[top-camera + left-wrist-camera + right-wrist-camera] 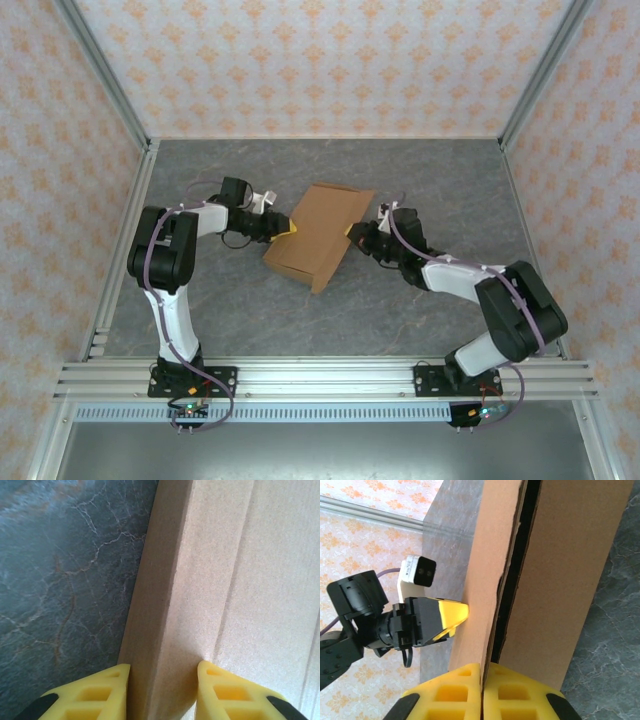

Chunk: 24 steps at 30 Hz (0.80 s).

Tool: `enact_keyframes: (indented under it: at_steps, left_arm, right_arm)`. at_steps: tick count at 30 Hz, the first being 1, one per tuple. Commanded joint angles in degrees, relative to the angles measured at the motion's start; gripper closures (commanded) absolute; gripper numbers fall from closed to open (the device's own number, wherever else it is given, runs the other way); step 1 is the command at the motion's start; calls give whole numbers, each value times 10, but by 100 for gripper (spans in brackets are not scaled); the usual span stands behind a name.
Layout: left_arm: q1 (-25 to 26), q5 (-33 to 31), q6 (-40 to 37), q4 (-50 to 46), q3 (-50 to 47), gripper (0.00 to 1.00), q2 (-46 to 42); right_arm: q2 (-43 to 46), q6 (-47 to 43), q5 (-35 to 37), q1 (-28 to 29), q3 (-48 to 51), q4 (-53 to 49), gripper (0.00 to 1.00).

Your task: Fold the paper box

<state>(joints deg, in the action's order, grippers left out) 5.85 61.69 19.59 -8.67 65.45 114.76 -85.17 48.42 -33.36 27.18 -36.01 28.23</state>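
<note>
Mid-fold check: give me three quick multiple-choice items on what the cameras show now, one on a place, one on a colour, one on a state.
1. Where does the box lie?
A. Between the left gripper and the right gripper
B. Beside the left arm's base
C. Against the back wall

2. What colour are the fingertips?
A. Black
B. Yellow
C. White

3. How is the right gripper?
A. Wide open, holding nothing
B. Shut on nothing
C. Shut on an edge of the box

Answers:
1 A, the top view shows a gripper at each side of the box.
2 B, both wrist views show yellow tips.
3 C, the right wrist view shows a thin panel pinched between its tips.
</note>
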Motion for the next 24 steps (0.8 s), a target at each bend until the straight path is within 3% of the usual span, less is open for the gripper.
enact_keyframes:
  at_steps: [1, 6, 17, 24]
  left_arm:
    - [-3, -44, 19, -12, -17, 73, 24]
    - [2, -39, 22, -10, -16, 73, 27]
    - [10, -43, 16, -19, -10, 58, 35]
    - [11, -46, 15, -21, -9, 58, 37]
  right_arm:
    - [42, -18, -7, 2, -37, 20, 93]
    - [51, -23, -3, 2, -51, -5, 93]
    - [62, -26, 8, 7, -73, -24, 93]
    - [66, -35, 15, 11, -91, -50, 94]
